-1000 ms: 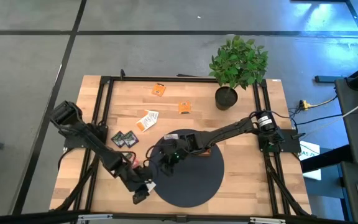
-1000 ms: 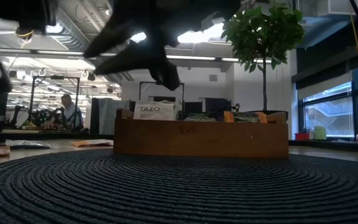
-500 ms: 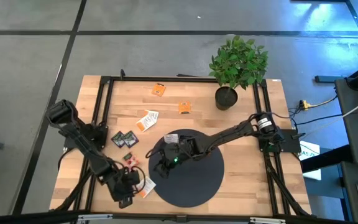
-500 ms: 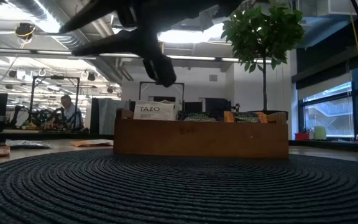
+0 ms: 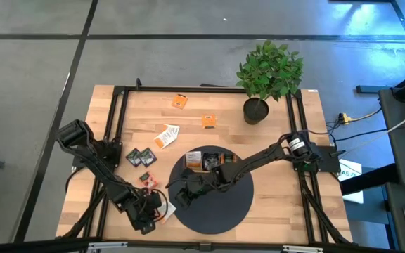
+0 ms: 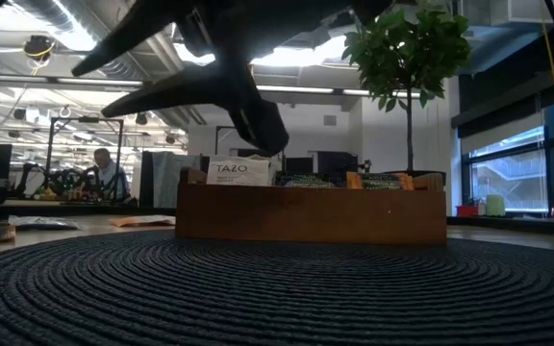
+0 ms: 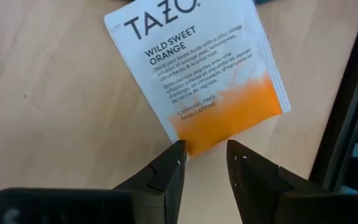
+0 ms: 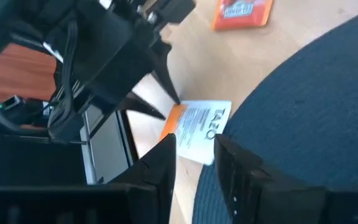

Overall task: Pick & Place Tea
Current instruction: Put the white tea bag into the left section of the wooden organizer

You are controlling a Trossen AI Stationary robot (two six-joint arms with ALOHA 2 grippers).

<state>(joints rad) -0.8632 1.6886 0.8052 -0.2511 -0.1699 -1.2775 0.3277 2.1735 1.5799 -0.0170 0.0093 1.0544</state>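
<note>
Fingers [image 7: 166, 177] of the left gripper [image 7: 202, 163] stand slightly apart, their tips at the orange edge of a white-and-orange sachet [image 7: 199, 73] marked TAZO Wild Sweet Orange, which lies flat on the bare wood of the table [image 5: 287, 211] just off the round dark mat [image 5: 223, 207]; whether the tips touch the paper cannot be told, and nothing is clamped between them. Seen from above, that sachet [image 5: 166, 209] sits at the mat's left rim near the table's front edge, with the left gripper [image 5: 150, 214] low beside it. Reaching across the mat from the other side, the right gripper [image 5: 174, 191] hovers over the mat's left part with its fingers parted and empty, its wrist camera looking down on the same sachet [image 8: 199, 127] and on the left arm beyond. A red-and-white sachet [image 5: 146, 180] lies just beyond, two black sachets [image 5: 140, 157] farther back, and white-and-orange sachets [image 5: 166, 135] and orange sachets [image 5: 208, 121] are scattered toward the table's rear. On the mat's far edge stands the wooden tray [image 5: 207, 159], already holding upright sachets [image 6: 239, 172]. A potted plant [image 5: 267, 70] occupies the back right corner. Behind the table, a person [image 6: 110, 175] sits in the room.
</note>
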